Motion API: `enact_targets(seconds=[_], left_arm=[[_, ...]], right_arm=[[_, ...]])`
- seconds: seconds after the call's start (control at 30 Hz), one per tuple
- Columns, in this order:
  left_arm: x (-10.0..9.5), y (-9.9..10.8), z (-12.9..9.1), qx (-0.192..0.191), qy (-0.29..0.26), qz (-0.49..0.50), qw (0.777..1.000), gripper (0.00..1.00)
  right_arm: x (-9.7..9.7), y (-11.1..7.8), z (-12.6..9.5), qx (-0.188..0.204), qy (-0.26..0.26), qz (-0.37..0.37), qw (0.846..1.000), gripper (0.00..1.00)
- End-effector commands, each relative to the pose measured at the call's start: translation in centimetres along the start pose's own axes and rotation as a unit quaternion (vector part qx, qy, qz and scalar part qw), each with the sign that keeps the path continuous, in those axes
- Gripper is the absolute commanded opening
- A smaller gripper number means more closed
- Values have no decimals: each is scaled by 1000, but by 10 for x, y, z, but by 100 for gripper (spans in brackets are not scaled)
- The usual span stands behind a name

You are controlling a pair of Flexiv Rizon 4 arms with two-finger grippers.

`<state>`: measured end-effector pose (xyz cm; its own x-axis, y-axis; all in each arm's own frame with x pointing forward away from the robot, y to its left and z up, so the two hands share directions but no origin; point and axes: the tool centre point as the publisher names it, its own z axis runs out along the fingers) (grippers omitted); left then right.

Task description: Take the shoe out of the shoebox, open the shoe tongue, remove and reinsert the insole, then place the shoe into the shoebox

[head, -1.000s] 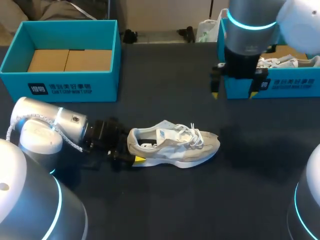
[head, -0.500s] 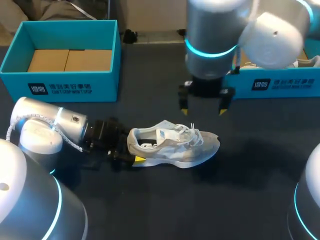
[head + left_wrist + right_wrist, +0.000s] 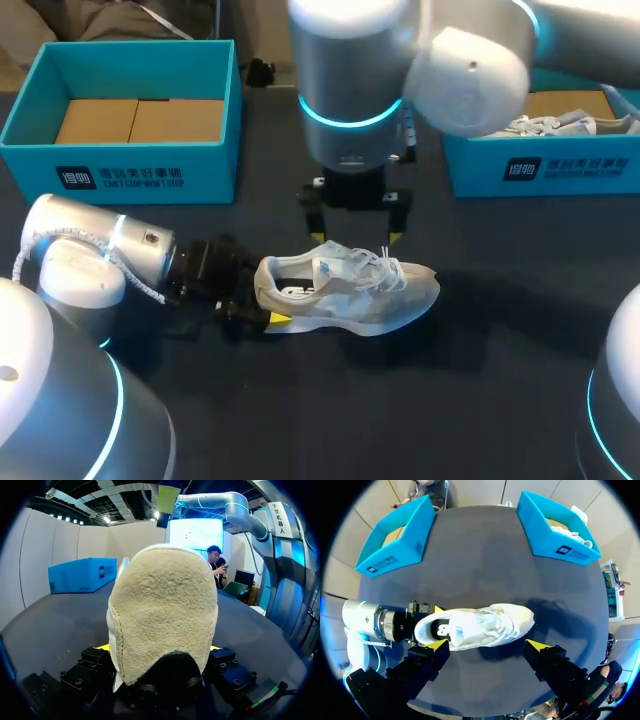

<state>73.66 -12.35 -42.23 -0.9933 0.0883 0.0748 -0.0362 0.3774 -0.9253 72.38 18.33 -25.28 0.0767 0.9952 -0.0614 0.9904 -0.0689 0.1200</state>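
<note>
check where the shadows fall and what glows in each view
Head view: a soft shadow lies on the table right of the shoe, and a cyan ring glows on the right arm. Right wrist view: the same shadow darkens the table past the shoe's toe. Left wrist view: the shoe's heel is evenly lit, without glare.

Shoe [image 3: 345,293], centre of frame: beige suede upper, white laces, white sole, blue mark on the tongue
Left box [image 3: 130,170], upper left: teal walls, white print on a dark patch, brown cardboard [image 3: 140,120] floor
Right box [image 3: 560,172], upper right: teal, same print, white second shoe [image 3: 555,124] inside
Table [image 3: 330,410]: dark navy
Left arm [image 3: 95,265] and right arm [image 3: 350,70]: silver-grey with glowing cyan rings
Left gripper [image 3: 268,312] and right gripper [image 3: 356,237]: black bodies, yellow tips
</note>
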Motion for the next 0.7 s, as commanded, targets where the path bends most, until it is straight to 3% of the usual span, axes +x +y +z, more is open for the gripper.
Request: enact_targets(seconds=[0.03,0.7], left_arm=[[0,1,1,-2,2,0,1000,0],[0,1,1,-2,2,0,1000,0]], right_arm=[[24,1,7,1,-53,4,999,100],[41,-14,15,32,-111,10,993,100]])
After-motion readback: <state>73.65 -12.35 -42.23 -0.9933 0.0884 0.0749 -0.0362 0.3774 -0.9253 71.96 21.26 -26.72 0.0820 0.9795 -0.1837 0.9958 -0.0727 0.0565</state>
